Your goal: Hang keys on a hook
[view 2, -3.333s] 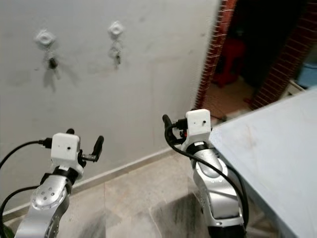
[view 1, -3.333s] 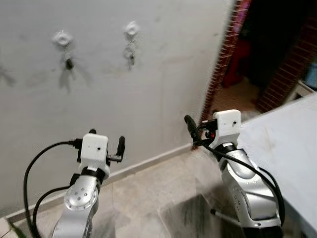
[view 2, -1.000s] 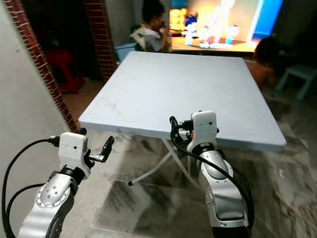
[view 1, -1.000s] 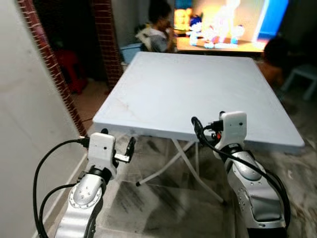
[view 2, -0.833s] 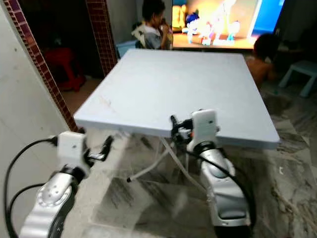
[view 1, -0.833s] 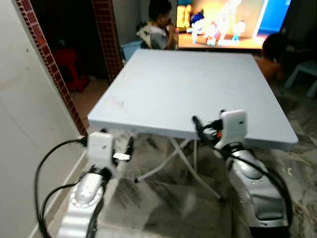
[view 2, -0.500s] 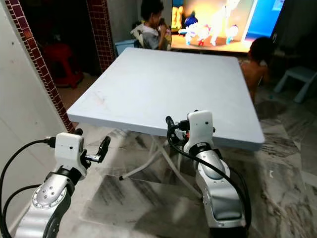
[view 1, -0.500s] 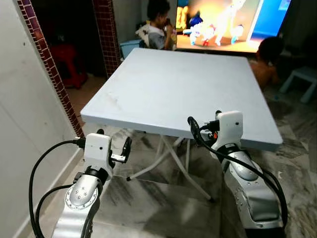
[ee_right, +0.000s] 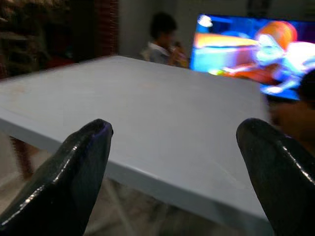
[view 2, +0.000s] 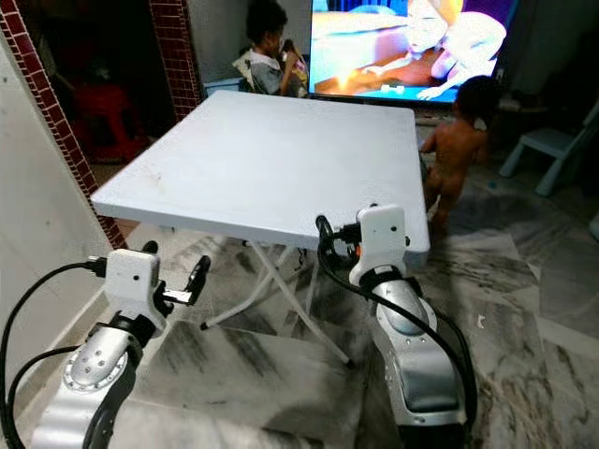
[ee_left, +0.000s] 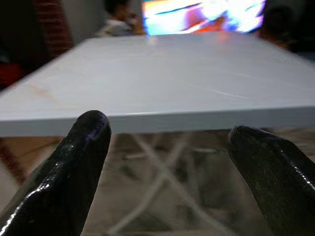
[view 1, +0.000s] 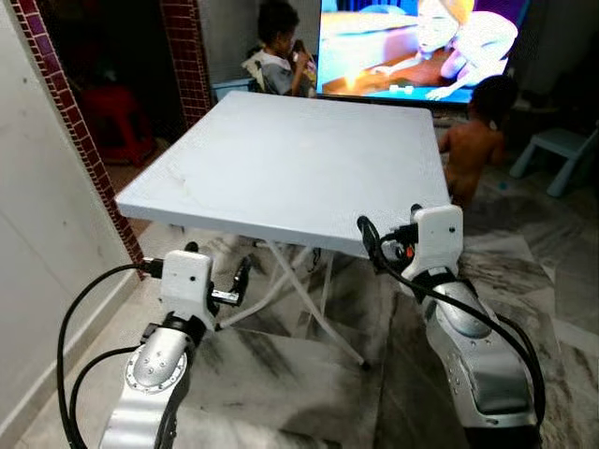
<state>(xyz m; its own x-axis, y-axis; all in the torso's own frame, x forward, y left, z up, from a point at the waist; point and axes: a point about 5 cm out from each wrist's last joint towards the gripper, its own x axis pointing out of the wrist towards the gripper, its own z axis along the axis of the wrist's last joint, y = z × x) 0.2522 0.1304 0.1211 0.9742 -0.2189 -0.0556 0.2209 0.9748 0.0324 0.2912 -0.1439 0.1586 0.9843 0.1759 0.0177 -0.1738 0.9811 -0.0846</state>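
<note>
A: How far along is the hanging?
B: Judging by these views, it looks done. The left gripper [ee_left: 167,162] and right gripper [ee_right: 172,167] both have fingers spread wide with nothing between them.

A: Where are the keys, and which way do they point?
B: I can find no keys or hook in view now, so their direction and long axis can't be told. The white folding table [view 1: 290,164] fills the frame's centre; a person [view 1: 276,47] sits at upper centre beside a lit television [view 1: 421,47], and a child [view 1: 473,140] stands at the table's right.
</note>
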